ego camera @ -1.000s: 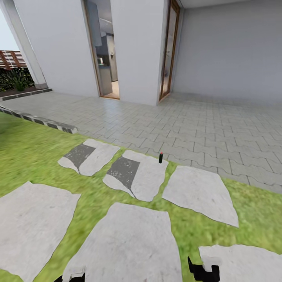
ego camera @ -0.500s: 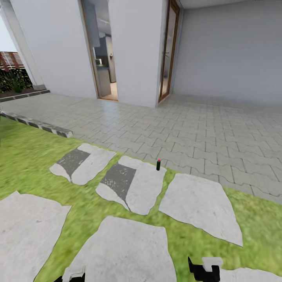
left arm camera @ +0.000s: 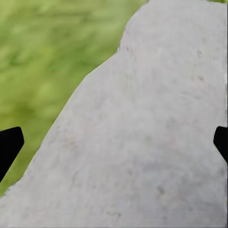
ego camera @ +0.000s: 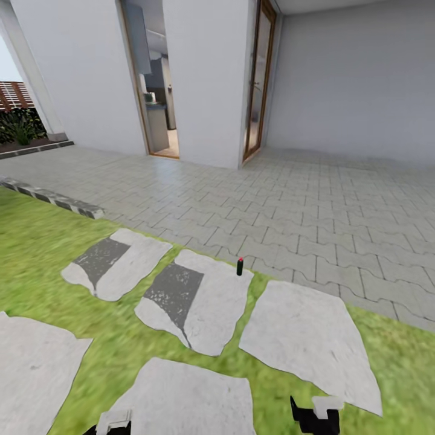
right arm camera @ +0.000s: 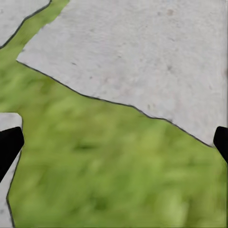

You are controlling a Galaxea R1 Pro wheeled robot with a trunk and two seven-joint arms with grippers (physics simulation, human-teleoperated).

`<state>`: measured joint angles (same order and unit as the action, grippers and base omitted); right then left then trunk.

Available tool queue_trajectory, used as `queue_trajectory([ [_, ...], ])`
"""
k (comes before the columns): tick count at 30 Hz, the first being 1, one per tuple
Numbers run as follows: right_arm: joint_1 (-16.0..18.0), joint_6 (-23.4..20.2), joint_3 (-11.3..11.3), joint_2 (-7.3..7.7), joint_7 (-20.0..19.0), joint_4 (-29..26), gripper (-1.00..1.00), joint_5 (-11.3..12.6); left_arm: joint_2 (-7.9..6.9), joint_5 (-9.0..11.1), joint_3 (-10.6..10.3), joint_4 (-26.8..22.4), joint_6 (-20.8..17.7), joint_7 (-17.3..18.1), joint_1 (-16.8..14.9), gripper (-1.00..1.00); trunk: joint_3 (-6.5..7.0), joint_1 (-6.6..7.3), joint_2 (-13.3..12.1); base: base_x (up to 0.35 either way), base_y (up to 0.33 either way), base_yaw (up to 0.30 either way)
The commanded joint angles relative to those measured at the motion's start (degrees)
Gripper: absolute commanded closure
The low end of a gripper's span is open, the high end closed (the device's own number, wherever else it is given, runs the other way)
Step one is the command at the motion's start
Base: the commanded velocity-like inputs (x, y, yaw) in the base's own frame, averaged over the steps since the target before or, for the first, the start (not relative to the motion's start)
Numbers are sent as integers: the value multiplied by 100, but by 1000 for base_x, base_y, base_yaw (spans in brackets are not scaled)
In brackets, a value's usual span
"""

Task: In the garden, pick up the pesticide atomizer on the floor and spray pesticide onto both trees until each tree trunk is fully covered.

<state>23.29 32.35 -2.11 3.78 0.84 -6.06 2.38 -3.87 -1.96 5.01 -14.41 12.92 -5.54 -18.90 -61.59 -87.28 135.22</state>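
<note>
The pesticide atomizer, a small dark bottle with a red top, stands upright at the far edge of a pale stepping stone, where the lawn meets the paving. At the bottom edge of the head view, my left gripper and right gripper hang low, well short of the atomizer. In its wrist view the left gripper is open above a stone slab. The right gripper is open above grass and a slab's edge. Both are empty. The trees and their trunks are out of view.
Several flat stepping stones lie in the green lawn. Beyond them are a grey paved patio, the white house wall with an open doorway, and a stone kerb. The brown slat fence shows at far left.
The whole head view has shifted: the stones and atomizer now sit lower and a little to the left, so the camera has moved. Both grippers keep their place in the frame.
</note>
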Motion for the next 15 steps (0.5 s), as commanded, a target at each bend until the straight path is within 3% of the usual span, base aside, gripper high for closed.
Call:
queue_trajectory([
  [1, 0, 0, 0, 0, 1, 0, -100, 0, 0, 0, 0, 0, 0, 0, 0, -100, 0, 0, 0, 296, -137, 0],
  [15, 0, 0, 0, 0, 2, 0, -100, 2, 0, -6, 0, 0, 0, 0, 0, -100, 0, 0, 0, 292, -141, 0],
])
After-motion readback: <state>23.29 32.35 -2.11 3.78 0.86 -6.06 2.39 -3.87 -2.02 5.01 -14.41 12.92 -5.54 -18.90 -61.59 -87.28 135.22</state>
